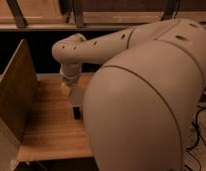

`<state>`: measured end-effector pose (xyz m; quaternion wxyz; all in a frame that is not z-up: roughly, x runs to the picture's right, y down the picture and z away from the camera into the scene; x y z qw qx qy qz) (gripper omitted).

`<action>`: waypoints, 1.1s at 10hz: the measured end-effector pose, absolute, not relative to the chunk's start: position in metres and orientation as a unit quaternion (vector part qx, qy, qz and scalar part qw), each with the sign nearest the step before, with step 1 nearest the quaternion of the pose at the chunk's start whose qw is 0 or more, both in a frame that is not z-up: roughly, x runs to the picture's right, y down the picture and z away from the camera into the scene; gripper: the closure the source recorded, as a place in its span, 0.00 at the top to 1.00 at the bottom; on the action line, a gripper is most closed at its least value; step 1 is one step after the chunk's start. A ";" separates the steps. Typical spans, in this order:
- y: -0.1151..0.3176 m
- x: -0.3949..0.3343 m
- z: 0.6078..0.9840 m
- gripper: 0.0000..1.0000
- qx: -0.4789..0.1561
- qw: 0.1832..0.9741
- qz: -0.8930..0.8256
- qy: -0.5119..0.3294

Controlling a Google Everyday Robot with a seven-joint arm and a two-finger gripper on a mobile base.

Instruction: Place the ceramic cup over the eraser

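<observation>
My gripper hangs from the cream wrist over the middle of the wooden table. It is shut on the ceramic cup, a small pale tapered shape pointing downward. Directly under the cup stands the eraser, a narrow black upright block on the tabletop. The cup's lower edge sits just above the eraser's top, and I cannot tell whether they touch. My own arm fills the right half of the view and hides the table behind it.
A tall wooden board stands upright along the table's left side. A dark shelf rail runs across the back. The table's front edge is near the bottom.
</observation>
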<state>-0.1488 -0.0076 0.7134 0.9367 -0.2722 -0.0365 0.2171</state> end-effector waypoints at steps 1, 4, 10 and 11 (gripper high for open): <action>-0.008 -0.147 0.714 0.00 -0.272 0.937 0.218 -0.036; -0.007 -0.149 0.715 0.00 -0.273 0.936 0.218 -0.036; -0.004 -0.159 0.737 0.00 -0.282 0.933 0.215 -0.064; -0.002 -0.158 0.739 0.00 -0.283 0.932 0.218 -0.066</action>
